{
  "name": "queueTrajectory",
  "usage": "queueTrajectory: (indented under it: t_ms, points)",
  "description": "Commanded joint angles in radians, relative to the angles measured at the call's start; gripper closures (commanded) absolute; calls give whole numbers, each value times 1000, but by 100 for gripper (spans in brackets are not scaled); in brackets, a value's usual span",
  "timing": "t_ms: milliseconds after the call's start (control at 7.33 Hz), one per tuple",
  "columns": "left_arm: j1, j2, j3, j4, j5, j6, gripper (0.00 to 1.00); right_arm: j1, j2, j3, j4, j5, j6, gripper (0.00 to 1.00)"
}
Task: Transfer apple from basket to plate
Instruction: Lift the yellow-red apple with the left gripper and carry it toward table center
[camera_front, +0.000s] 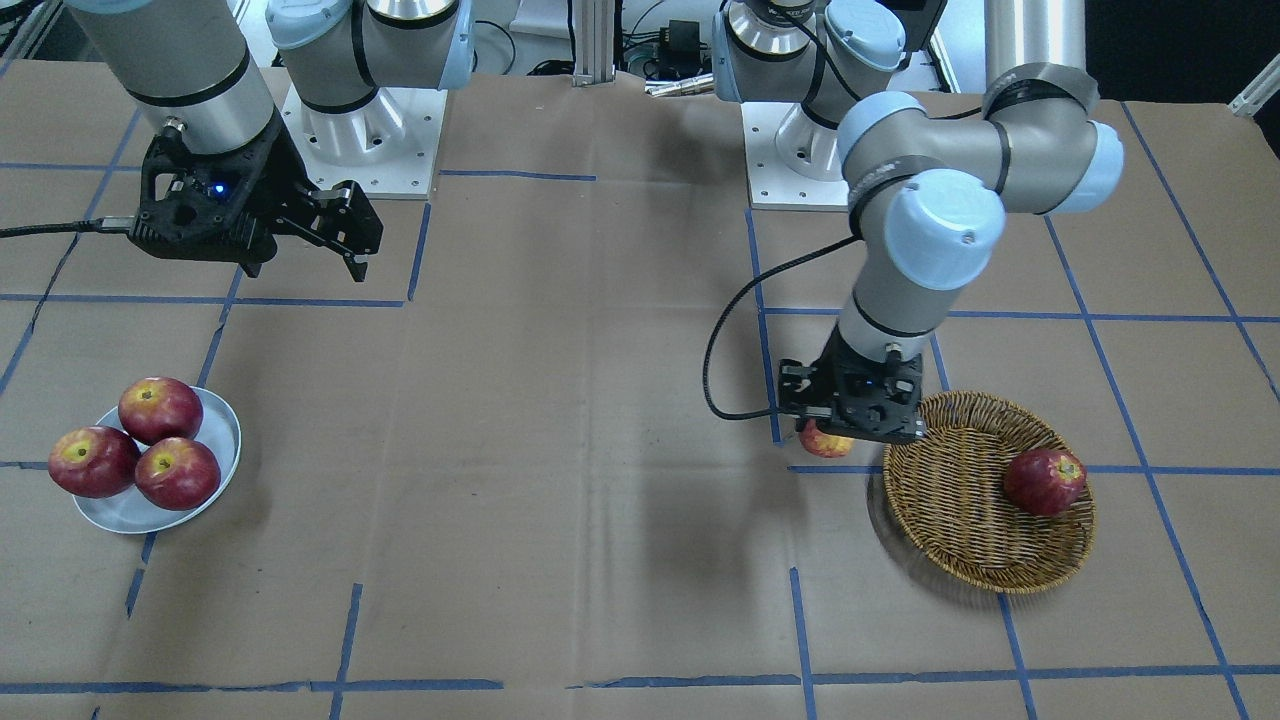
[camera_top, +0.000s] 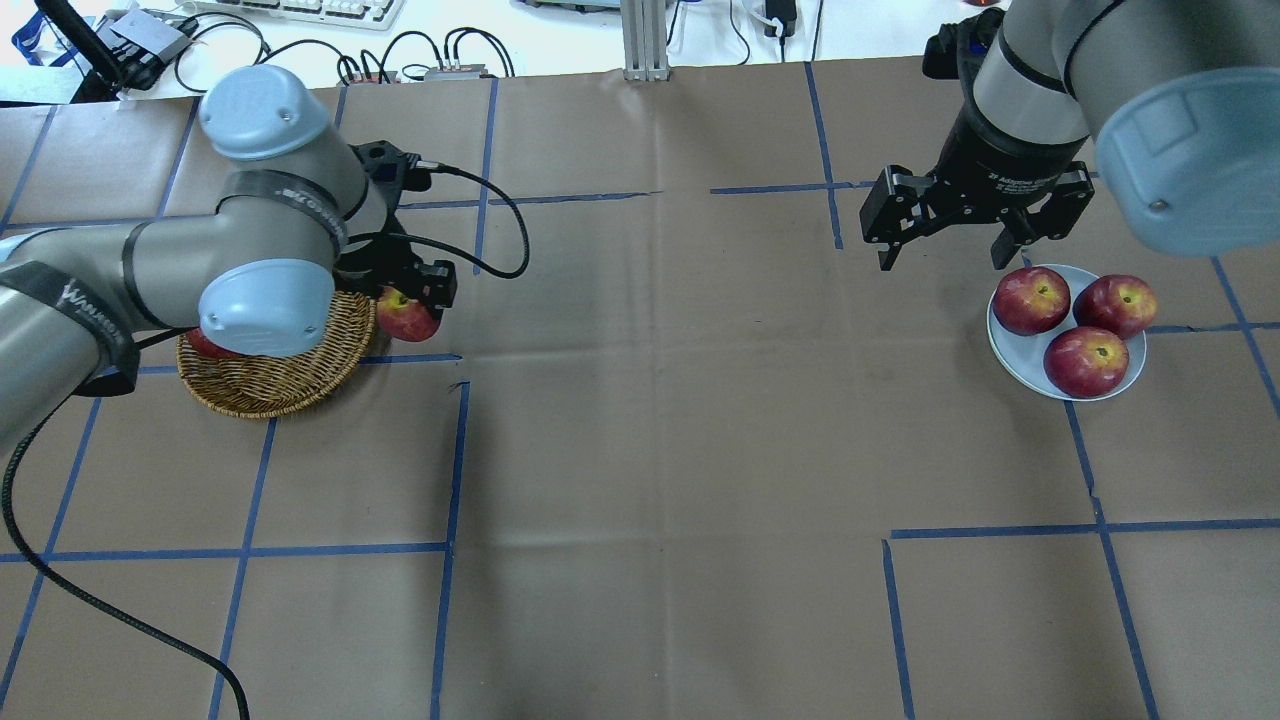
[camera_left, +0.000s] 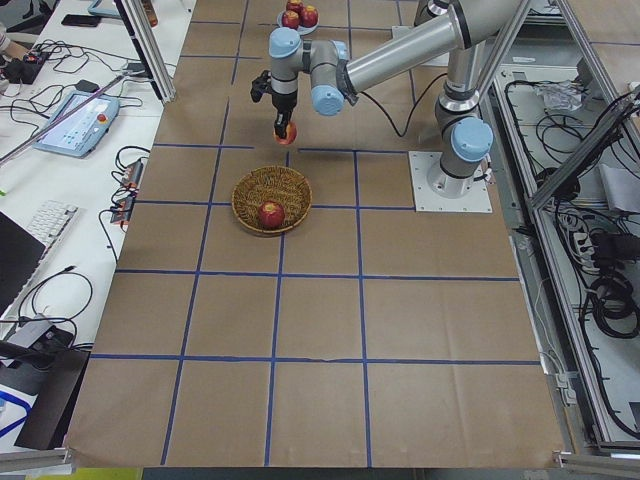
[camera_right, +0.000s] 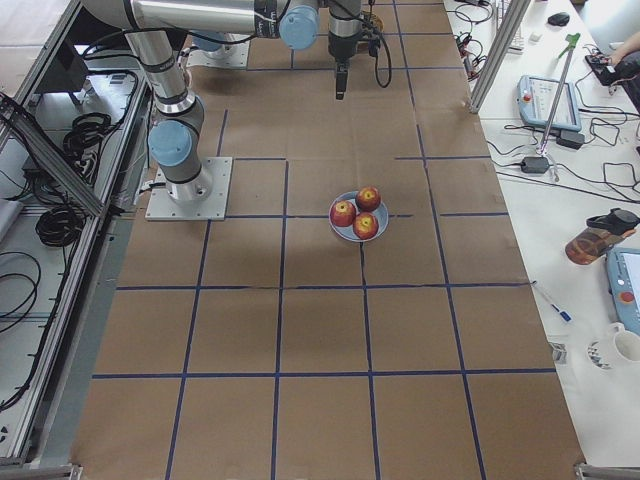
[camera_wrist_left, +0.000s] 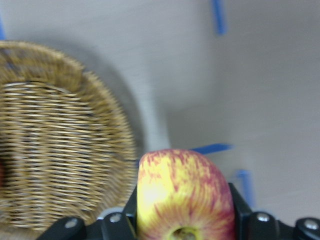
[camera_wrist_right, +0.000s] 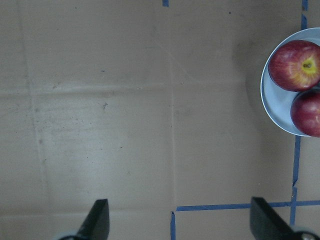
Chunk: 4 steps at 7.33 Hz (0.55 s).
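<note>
Left claw (camera_front: 835, 428) is clamping the apple (camera_front: 822, 443) in the front view, hanging it just outside the basket (camera_front: 950, 560), where one dark apple (camera_front: 1044, 481) is lying. Overhead, the plate (camera_top: 1010, 350) is sitting well apart across the desk (camera_top: 650, 450), carrying three dark apples (camera_top: 1085, 362). The right claw (camera_top: 942, 255) is hovering beside it, spread and empty. On the left wrist camera the fingers (camera_wrist_left: 240, 215) are pinching the fruit's sides. The carry is likely the step being done. The next move is probably calling for a hand-over or a long reach, then a careful set-down in the plate's crowded room.
</note>
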<state>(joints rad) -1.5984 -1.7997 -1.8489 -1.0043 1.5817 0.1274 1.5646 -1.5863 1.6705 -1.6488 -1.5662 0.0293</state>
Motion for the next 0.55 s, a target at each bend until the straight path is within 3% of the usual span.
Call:
queueTrajectory:
  t_ms: [0, 409]
  points:
    - [-191, -76, 63, -1, 0, -245, 44, 0, 0, 0, 0, 0, 0, 0]
    - [-345, -226, 215, 3, -6, -429, 44, 0, 0, 0, 0, 0, 0, 0]
